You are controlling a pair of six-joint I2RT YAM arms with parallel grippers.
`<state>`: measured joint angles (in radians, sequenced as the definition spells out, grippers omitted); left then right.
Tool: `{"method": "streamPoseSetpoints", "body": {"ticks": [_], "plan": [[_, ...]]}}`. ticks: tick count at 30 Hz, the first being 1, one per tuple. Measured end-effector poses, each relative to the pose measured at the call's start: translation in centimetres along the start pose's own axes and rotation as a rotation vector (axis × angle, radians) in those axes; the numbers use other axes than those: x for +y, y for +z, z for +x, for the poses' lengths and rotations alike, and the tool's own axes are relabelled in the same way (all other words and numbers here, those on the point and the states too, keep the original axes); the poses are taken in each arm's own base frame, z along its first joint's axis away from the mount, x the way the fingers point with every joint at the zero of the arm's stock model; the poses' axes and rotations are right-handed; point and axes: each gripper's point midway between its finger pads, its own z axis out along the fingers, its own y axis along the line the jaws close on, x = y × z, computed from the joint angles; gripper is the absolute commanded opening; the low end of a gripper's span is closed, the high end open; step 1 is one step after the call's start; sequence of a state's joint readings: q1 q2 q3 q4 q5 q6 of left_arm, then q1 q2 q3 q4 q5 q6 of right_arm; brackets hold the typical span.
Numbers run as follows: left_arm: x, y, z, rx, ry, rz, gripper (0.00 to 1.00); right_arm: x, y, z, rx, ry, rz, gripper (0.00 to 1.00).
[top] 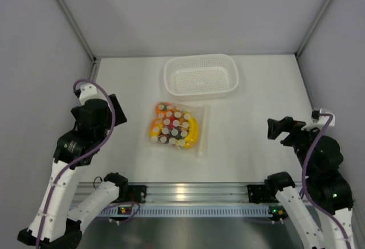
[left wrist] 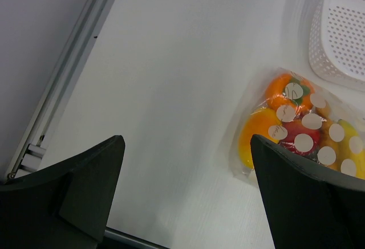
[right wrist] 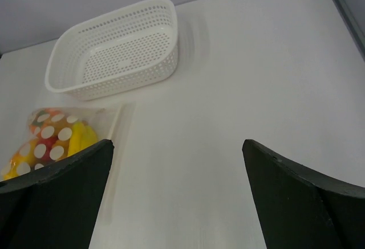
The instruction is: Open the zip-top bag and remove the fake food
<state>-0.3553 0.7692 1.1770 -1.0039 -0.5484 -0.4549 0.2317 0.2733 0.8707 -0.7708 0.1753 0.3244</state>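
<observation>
The clear zip-top bag (top: pixel 178 126) with white dots lies flat on the white table, holding the fake food (top: pixel 171 125): a yellow banana, orange and red pieces. It also shows in the left wrist view (left wrist: pixel 302 135) and the right wrist view (right wrist: pixel 54 138). My left gripper (top: pixel 114 107) is open and empty, left of the bag and above the table; in its own view (left wrist: pixel 185 152) the bag is at its right finger. My right gripper (top: pixel 276 128) is open and empty, well right of the bag; it shows in its own view (right wrist: pixel 177 152).
A white perforated basket (top: pixel 201 76), empty, stands behind the bag near the back wall; it shows in the right wrist view (right wrist: pixel 114 47) and partly in the left wrist view (left wrist: pixel 342 32). Grey walls enclose the table. A metal rail (top: pixel 188 192) runs along the near edge.
</observation>
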Motion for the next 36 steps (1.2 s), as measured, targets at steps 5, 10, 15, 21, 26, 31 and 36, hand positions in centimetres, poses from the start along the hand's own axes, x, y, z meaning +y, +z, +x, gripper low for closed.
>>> {"method": "streamPoseSetpoints", "body": {"ticks": [5,10,15,21,26,31,36], "plan": [[-0.1,0.3,0.1,0.01,0.003,-0.004,0.98,-0.2,-0.1,0.0,-0.008,0.002,0.009,1.0],[-1.9,1.6,0.9,0.078,0.01,0.022,0.99,0.0,0.1,0.3,0.003,0.014,-0.002,1.0],[-6.1,4.6,3.6,0.211,0.06,0.054,0.98,0.7,1.5,2.6,0.074,0.037,-0.037,0.99],[-16.8,6.4,9.6,0.309,0.342,0.122,0.99,1.6,1.9,4.6,0.137,0.069,-0.09,0.99],[-23.1,6.2,12.8,0.299,0.489,0.154,0.99,2.6,1.2,4.3,0.122,0.091,-0.147,0.99],[-29.3,5.7,15.7,0.27,0.584,0.208,0.99,2.7,1.0,4.2,0.112,0.093,-0.157,0.99],[-32.7,6.3,20.4,0.283,0.693,0.214,0.97,2.7,0.5,3.9,0.09,0.097,-0.166,1.0]]}}
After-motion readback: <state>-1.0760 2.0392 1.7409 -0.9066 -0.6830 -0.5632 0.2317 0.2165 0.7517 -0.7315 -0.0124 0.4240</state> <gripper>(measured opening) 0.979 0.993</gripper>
